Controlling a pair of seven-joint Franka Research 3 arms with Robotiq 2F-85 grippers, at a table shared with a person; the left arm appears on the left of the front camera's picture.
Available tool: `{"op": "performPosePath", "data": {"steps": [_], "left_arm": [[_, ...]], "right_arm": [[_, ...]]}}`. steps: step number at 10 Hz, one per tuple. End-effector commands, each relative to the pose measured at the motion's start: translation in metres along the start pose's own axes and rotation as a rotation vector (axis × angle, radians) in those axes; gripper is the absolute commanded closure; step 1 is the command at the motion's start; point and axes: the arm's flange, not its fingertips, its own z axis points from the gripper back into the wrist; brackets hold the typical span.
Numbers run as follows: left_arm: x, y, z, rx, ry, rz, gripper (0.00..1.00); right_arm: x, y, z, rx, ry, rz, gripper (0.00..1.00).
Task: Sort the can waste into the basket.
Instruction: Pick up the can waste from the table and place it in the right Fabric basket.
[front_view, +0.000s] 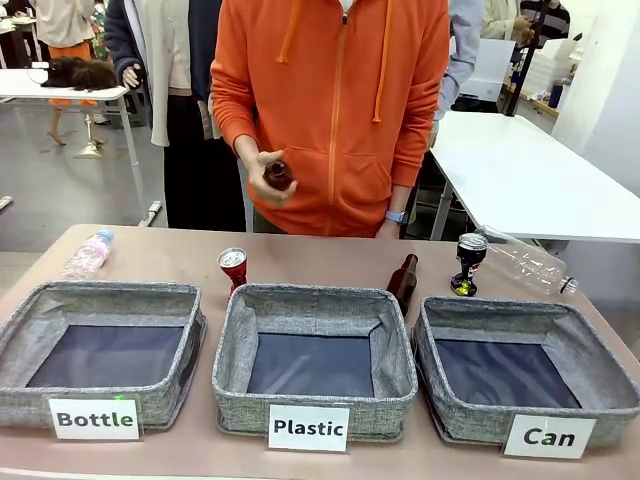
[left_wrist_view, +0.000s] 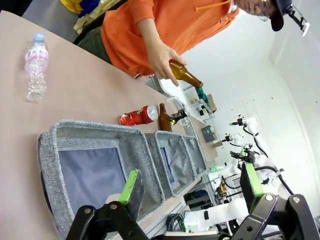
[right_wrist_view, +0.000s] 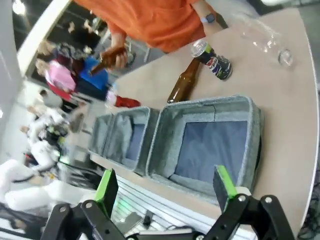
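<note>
right hand (right_wrist_view: 164, 175) near "can" basket (front_view: 520, 311)

Red can (front_view: 232, 268), dark can (front_view: 470, 262) with green-yellow marks, grey basket (front_view: 520, 310) with white label (front_view: 549, 437), brown bottle (front_view: 403, 282), orange hoodie (front_view: 340, 90).

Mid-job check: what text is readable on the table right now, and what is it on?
"Bottle": left label, on the left bin.
"Plastic": middle label, on the middle bin.
"Can": right label, on the basket.
Too blurred or small to read: print on the red can, dark can and water bottle.
</note>
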Motion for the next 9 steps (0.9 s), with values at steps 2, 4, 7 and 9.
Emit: {"op": "performPosePath", "data": {"steps": [2,4,7,9], "left_arm": [[0.000,0.000,0.003,-0.014,0.001,-0.028,0.00],[0.000,0.000,0.003,-0.014,0.001,-0.028,0.00],[0.000,0.000,0.003,-0.014,0.001,-0.028,0.00],[0.000,0.000,0.003,-0.014,0.001,-0.028,0.00]], "right_arm": [[0.035,0.011,-0.072,-0.135,0.087,0.314,0.00],[0.049,0.007,-0.123,-0.179,0.211,0.491,0.00],[0.045,0.018,-0.158,-0.277,0.317,0.528,0.00],[0.049,0.020,-0.151,-0.185,0.299,0.526,0.00]]}}
